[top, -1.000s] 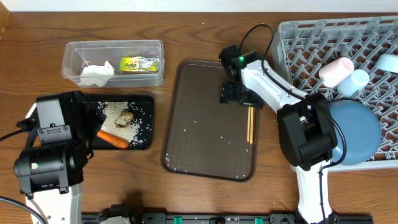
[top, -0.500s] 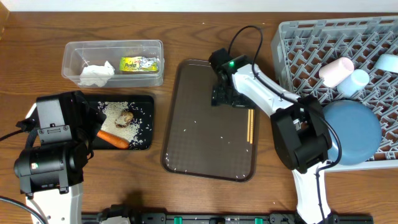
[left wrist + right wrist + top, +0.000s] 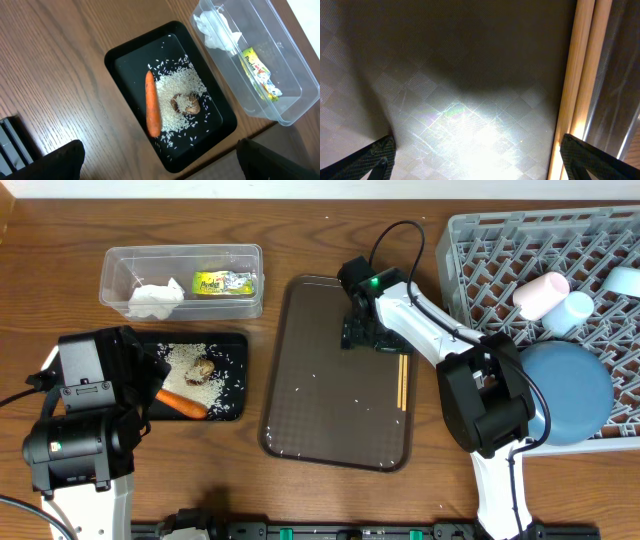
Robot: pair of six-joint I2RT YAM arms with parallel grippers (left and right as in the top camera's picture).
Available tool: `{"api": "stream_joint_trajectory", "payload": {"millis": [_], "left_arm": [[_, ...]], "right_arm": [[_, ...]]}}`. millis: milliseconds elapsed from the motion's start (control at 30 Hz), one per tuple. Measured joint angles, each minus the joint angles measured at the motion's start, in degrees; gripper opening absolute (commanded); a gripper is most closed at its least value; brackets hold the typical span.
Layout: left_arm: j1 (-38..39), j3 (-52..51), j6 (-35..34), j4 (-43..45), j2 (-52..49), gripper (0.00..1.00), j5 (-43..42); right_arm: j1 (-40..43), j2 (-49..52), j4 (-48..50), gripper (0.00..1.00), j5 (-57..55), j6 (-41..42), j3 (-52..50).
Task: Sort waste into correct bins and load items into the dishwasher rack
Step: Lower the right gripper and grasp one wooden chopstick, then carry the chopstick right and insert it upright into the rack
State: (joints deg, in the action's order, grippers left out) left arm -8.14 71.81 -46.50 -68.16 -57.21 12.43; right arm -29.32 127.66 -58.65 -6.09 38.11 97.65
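The black tray (image 3: 232, 345) holds rice (image 3: 218, 370), the brown lump (image 3: 203, 368) and the carrot (image 3: 182, 403). The clear tub (image 3: 180, 255) holds the tissue (image 3: 155, 298) and wrapper (image 3: 225, 283). The rack (image 3: 520, 240) holds the pink cup (image 3: 540, 293), pale-blue cup (image 3: 576, 310), bowl (image 3: 626, 280) and blue plate (image 3: 575, 390). The chopsticks (image 3: 403, 380) lie on the serving tray. My right gripper (image 3: 366, 335) is open, low over that tray; the chopsticks (image 3: 577, 75) lie by its right finger. My left gripper (image 3: 160, 160) is open above the black tray (image 3: 120, 60) and carrot (image 3: 152, 102).
The dark-brown serving tray (image 3: 320, 400) lies mid-table with a few rice grains on it. In the left wrist view the tub (image 3: 285, 95) sits right of the black tray. The table's front edge runs below both arms' bases.
My right gripper has shifted left across the serving tray, away from the top of the chopsticks. The left arm has not moved.
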Motion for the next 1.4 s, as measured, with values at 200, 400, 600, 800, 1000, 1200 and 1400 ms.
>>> {"api": "stream_joint_trajectory", "payload": {"millis": [200,400,600,800,1000,1200,1400], "left_arm": [[0.00,0.00,0.00,0.00,-0.02,0.98,0.00],[0.00,0.00,0.00,0.00,-0.02,0.98,0.02],[0.00,0.00,0.00,0.00,-0.02,0.98,0.00],[0.00,0.00,0.00,0.00,0.00,0.98,0.00],[0.00,0.00,0.00,0.00,-0.02,0.98,0.00],[0.00,0.00,0.00,0.00,-0.02,0.98,0.02],[0.00,0.00,0.00,0.00,0.00,0.98,0.00]], "right_arm": [[0.94,0.00,0.13,0.99,0.07,-0.22,-0.13],[1.84,-0.74,2.67,0.99,1.16,-1.60,-1.81],[2.01,-1.29,3.82,0.99,1.79,-2.62,-2.95],[2.01,-1.31,4.57,0.99,2.51,-2.78,-3.26],[1.99,-2.89,8.87,0.94,2.75,-2.75,-6.54],[2.23,-4.35,12.46,0.43,1.97,-3.02,-9.27],[2.45,-4.35,12.90,0.18,2.49,-3.02,-9.33]]}}
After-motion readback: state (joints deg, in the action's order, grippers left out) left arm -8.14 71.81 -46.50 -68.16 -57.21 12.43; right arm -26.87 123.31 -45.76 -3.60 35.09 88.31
